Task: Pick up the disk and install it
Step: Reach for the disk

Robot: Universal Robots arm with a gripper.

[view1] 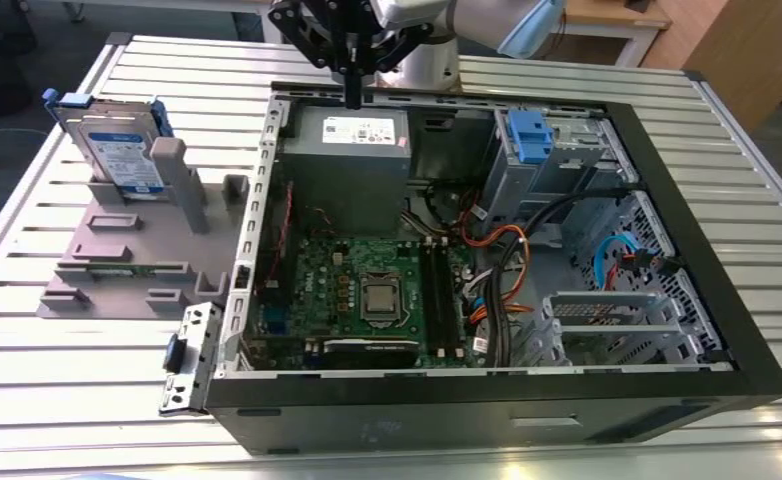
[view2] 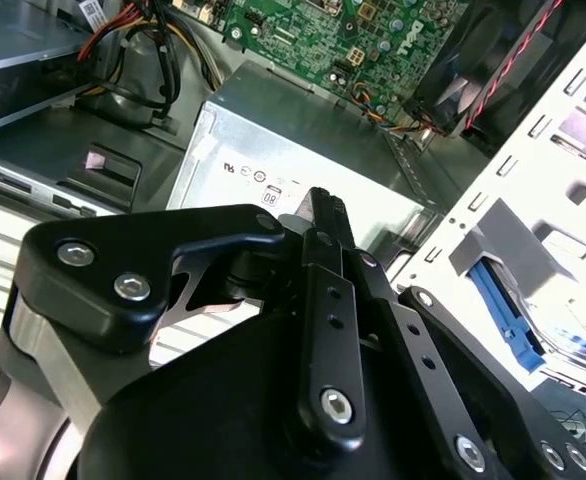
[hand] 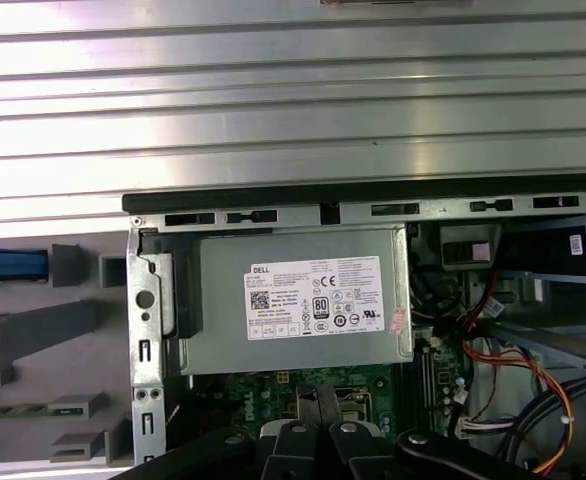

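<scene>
The disk (view1: 115, 150) stands on edge in a grey holder (view1: 124, 250) on the exterior view's left, its white-and-blue label facing out and a blue bracket around it. Its blue bracket (view2: 500, 305) also shows in the second wrist view, and as a blue strip (hand: 8, 265) in the first wrist view. My gripper (view1: 354, 97) hangs above the far wall of the open computer case (view1: 691, 215), over the grey power supply box (hand: 293, 300). Both wrist views show its black fingers (view2: 325, 215) shut together with nothing between them. The disk is well apart from the gripper.
Inside the case lie a green motherboard (view1: 364, 290), orange and black cables (view1: 498, 250), and a metal drive bay with a small blue latch piece (view1: 530, 135). The case and holder rest on a ribbed metal table (view1: 98, 380).
</scene>
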